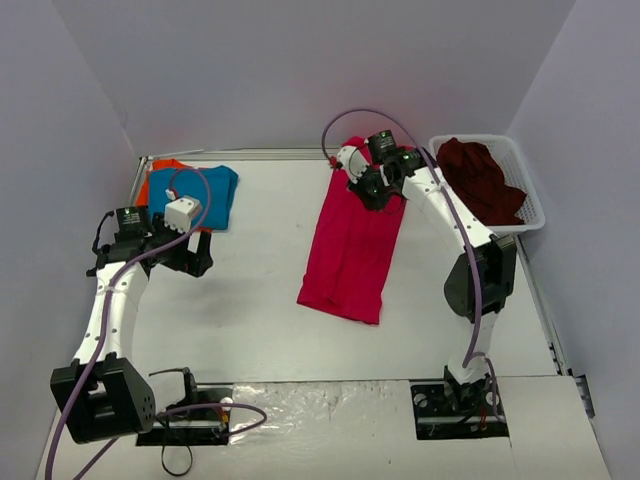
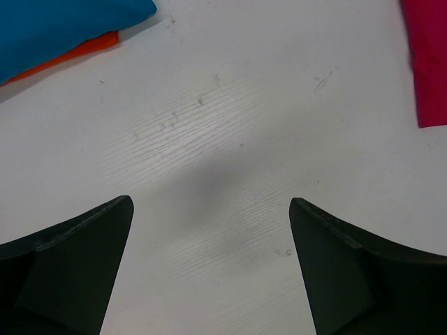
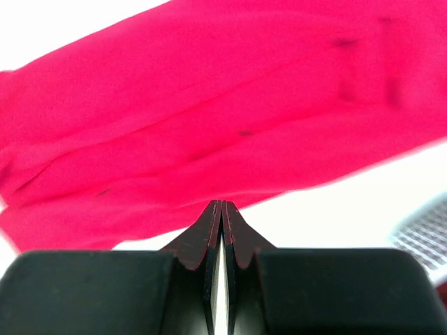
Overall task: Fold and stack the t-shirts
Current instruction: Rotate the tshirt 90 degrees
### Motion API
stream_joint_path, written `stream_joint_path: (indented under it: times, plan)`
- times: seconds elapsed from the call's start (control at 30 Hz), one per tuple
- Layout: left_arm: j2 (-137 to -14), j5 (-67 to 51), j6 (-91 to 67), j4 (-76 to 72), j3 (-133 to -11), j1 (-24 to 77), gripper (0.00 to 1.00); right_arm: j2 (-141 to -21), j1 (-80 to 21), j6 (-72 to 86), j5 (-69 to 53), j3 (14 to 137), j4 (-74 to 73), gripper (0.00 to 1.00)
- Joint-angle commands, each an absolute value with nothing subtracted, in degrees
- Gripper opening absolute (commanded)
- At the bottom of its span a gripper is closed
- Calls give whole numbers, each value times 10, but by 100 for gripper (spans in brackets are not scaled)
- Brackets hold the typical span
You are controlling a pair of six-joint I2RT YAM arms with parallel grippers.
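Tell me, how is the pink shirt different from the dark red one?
The pink shirt is bright; the dark red shirt is dull maroon. The pink shirt lies flat in a long strip on the table; the dark red shirt sits crumpled in the white basket. Both are plain cloth.

Left arm (image 1: 112, 300) sits bent over its side, left gripper (image 2: 209, 209) spread wide open. Right arm (image 1: 470, 240) reaches far forward, right gripper (image 3: 222, 204) pinched tight together.
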State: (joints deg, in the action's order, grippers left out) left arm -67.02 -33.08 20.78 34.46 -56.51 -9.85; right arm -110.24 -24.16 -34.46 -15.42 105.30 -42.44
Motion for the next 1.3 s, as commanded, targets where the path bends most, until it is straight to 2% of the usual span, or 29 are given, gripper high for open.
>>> stream_joint_path:
  times: [0.0,0.17,0.4,0.8,1.07,1.27]
  plan:
    - [-670,-341,210,351,-575,-103,94,-1179,-193,-288,-88,1101,-395,0]
    - [-665,-338,209,350,-573,-103,94,-1315,-164,-242,-22,1249,-397,0]
    - [-678,-330,216,343,-564,-103,94,-1455,-156,-243,38,1351,-399,0]
    - [-679,-340,214,345,-567,-103,94,-1476,-153,-255,6,1299,-398,0]
    - [-670,-340,215,350,-567,-104,94,-1520,-164,-260,30,1338,-399,0]
    - [-669,-337,215,350,-567,-104,94,-1534,-210,-287,47,1369,-395,0]
